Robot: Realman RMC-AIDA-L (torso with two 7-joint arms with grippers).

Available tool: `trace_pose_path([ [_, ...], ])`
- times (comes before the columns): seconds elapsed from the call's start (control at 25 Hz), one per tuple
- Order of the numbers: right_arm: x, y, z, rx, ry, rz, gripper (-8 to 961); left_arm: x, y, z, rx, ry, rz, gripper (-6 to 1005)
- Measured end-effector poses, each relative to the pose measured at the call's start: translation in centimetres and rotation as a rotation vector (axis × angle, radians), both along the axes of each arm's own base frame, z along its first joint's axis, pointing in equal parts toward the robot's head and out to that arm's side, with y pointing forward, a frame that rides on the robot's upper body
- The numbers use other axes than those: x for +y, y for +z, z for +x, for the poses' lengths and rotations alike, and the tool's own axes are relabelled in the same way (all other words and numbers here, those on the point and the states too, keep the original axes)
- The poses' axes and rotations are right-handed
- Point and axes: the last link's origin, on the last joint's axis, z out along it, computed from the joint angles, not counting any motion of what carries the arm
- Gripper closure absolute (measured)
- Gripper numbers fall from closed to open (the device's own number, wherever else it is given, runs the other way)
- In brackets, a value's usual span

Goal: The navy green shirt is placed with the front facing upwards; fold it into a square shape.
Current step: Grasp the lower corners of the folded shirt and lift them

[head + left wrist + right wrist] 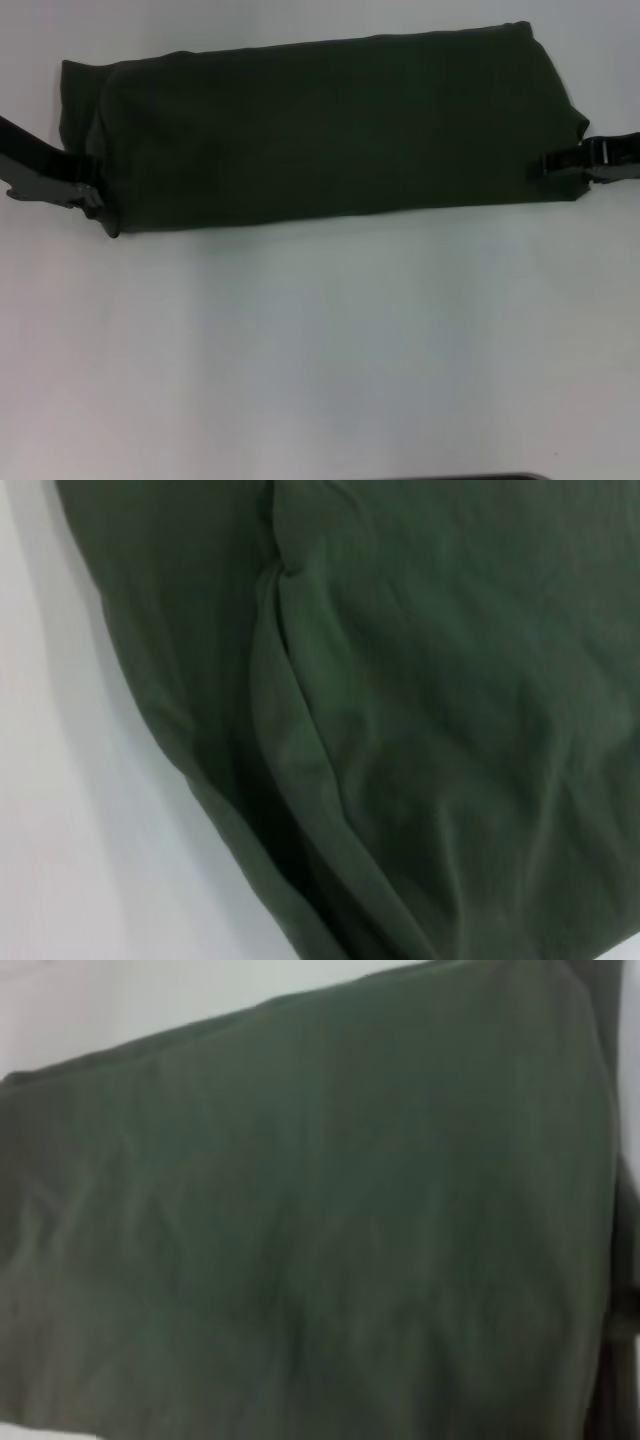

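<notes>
My navy green shirt (330, 130) lies folded into a long band (not yet square), left gripper (90, 195) and right gripper (560, 165) at its ends, whether clamped I cannot tell.

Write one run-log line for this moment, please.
shirt: folded long band, plain side up | left gripper: at left end | right gripper: at right end

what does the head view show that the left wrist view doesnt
Only the head view shows the whole navy green shirt folded into a long band, with the left gripper at one end and the right gripper at the other, plus the white table in front of it. The left wrist view shows the cloth close up: an overlapping layer edge and fine wrinkles. Both show plain dark green fabric on white, with no lettering visible.
</notes>
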Motion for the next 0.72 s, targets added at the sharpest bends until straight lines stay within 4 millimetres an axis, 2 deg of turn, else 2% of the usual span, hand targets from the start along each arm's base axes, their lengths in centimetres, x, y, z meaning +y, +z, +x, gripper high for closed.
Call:
trace_pose_path([
  [0.08,-0.04,-0.26,0.01,0.005,-0.009,-0.013,34,-0.01,-0.05,0.06,-0.003,-0.001,-0.001,996],
  [0.32,-0.06,-0.25,0.04,-0.011,-0.031,-0.030,230,-0.05,-0.07,0.14,-0.008,-0.003,-0.005,996],
  [0.72,-0.13,0.31,-0.06,-0.013,-0.042,-0.042,655,-0.18,-0.08,0.04,-0.009,0.000,-0.008,996],
])
